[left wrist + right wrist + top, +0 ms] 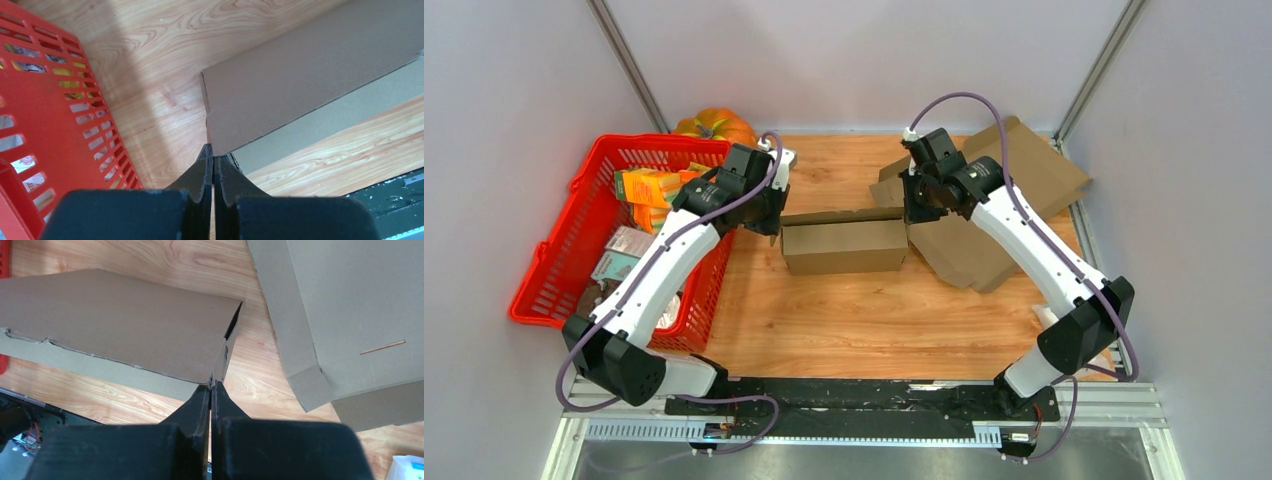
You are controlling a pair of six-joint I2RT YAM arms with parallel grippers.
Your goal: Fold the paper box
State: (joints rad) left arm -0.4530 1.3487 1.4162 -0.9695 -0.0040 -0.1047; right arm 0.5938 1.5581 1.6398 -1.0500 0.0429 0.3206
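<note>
Both ends pinched: left gripper (213,157) clamped on the paper box (844,248) at its left corner; right gripper (211,386) clamped on the opposite corner; probably bracing walls upright for folding.

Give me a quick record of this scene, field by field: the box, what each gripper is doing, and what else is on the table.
paper box: centre of the table, partly folded, between the two arms
left gripper: shut, pinching the paper box's left end corner
right gripper: shut, pinching the paper box's right end edge
red basket: left of the box, holds packaged goods
pumpkin: behind the basket
flat cardboard: right rear, lying unfolded
</note>
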